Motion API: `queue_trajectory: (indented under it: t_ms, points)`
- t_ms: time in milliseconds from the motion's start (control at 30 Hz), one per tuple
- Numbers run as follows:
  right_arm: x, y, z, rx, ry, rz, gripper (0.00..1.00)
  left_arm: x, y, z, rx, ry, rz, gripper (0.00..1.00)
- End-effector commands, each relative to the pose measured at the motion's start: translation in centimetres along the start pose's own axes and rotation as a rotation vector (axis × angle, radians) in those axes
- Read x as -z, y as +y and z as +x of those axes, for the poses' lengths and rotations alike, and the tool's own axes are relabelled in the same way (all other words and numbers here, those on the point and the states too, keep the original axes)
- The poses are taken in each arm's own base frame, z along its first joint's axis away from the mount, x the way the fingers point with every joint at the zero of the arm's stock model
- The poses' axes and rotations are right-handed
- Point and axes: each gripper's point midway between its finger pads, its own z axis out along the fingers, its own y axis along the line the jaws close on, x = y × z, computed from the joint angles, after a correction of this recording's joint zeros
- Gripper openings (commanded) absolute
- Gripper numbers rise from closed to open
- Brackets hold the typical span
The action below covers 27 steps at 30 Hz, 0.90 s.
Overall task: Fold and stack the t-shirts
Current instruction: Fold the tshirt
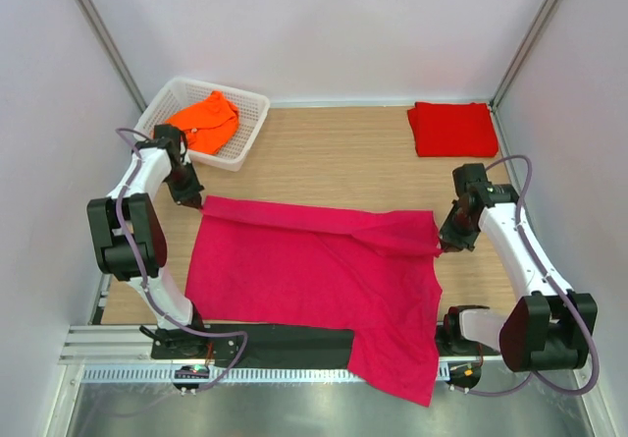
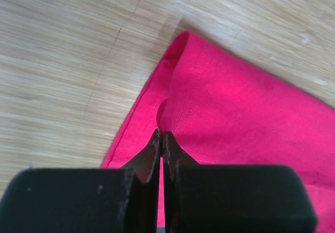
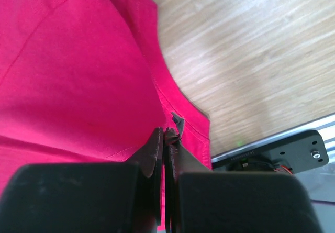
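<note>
magenta-pink soft cloth t-shirt (image 1: 304,270) lay spread across the middle of the light wooden table (image 1: 334,152), with a narrow band along its far edge doubled over. its near-right part hung past the near edge of the table, over the metal rail (image 1: 128,344). left gripper (image 1: 193,201) sat at the shirt's far-left corner; in the left wrist view the fingers were closed to a sliver with the pink hem pinched between the tips. right gripper (image 1: 449,245) sat at the shirt's far-right corner; in the right wrist view the fingers were pressed together on the pink edge in the same way. red cloth t-shirt (image 1: 453,129) lay folded into a neat rectangle at the far right of the table, well apart from the pink one. bright orange cloth t-shirt (image 1: 204,121) lay crumpled inside the white plastic lattice basket (image 1: 250,128) at the far left, near the left arm.
</note>
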Motion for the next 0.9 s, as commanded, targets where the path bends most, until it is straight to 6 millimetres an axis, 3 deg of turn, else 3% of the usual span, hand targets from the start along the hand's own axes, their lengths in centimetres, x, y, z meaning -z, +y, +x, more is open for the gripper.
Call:
queue_trajectory:
  t_ms: [0, 300, 567, 867]
  points:
    - [-0.9, -1.3, 0.7, 0.024, 0.021, 0.054, 0.01, 0.5, 1.1, 0.5, -0.004, -0.004, -0.048, 0.0]
    - [-3.1, -1.5, 1.2, 0.034, 0.081, 0.095, 0.01, -1.2, 1.7, 2.3, 0.037, 0.041, -0.065, 0.0]
    - [-4.1, -1.7, 3.3, 0.031, 0.19, 0.103, 0.01, -1.8, 2.3, 1.9, 0.045, 0.04, -0.109, 0.0]
    - [-4.4, -1.5, 3.9, 0.03, 0.21, 0.089, 0.01, -2.5, 2.8, 1.8, 0.041, 0.051, -0.139, 0.0]
